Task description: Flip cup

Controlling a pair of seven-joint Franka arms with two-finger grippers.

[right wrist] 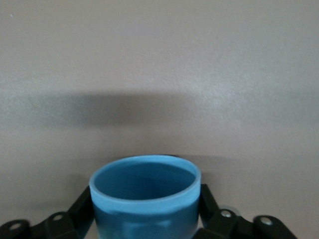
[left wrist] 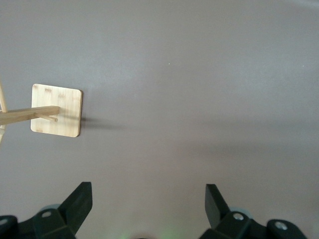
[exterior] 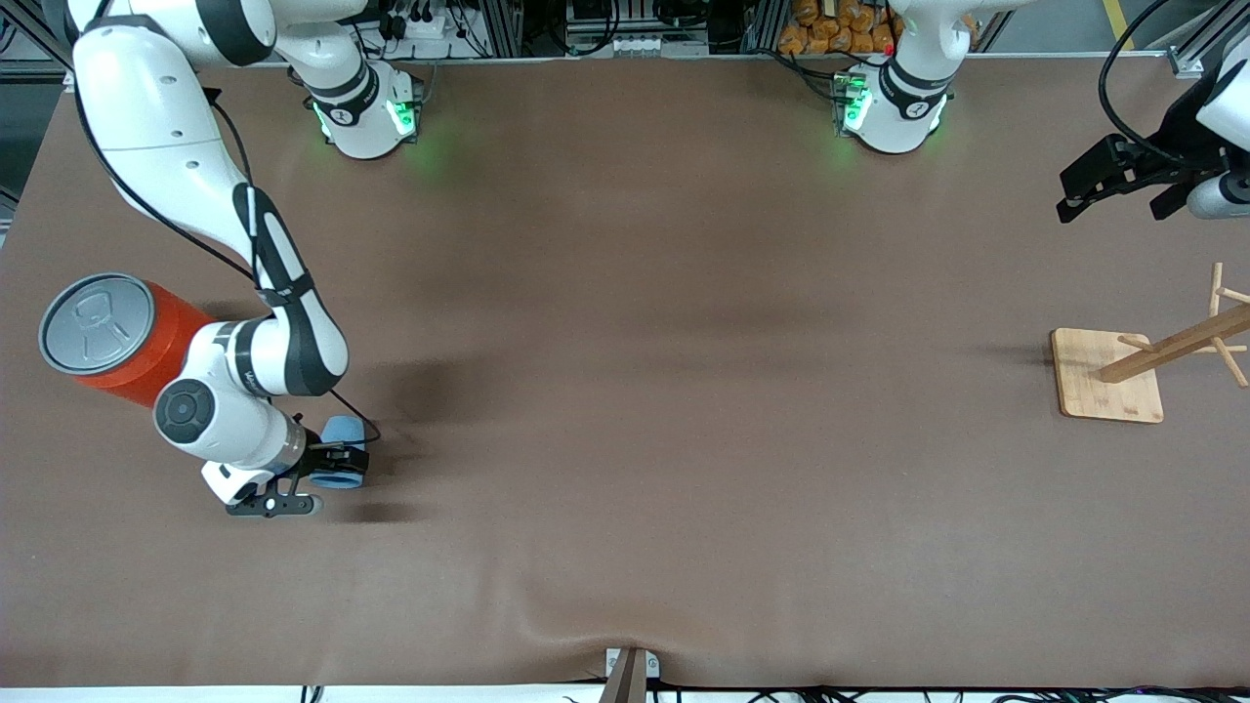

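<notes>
The cup (right wrist: 144,196), clenched between the right end effector's (exterior: 337,467) fingers, should be rotated slowly above the worktop (exterior: 625,391) while the released left end effector (left wrist: 148,201) waits.

Right gripper (exterior: 337,467) clamped low; left gripper (exterior: 1123,187) spread (raised, waiting)

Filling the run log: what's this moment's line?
right gripper: shut on cup, beside orange can | left gripper: open, waiting over table
</notes>
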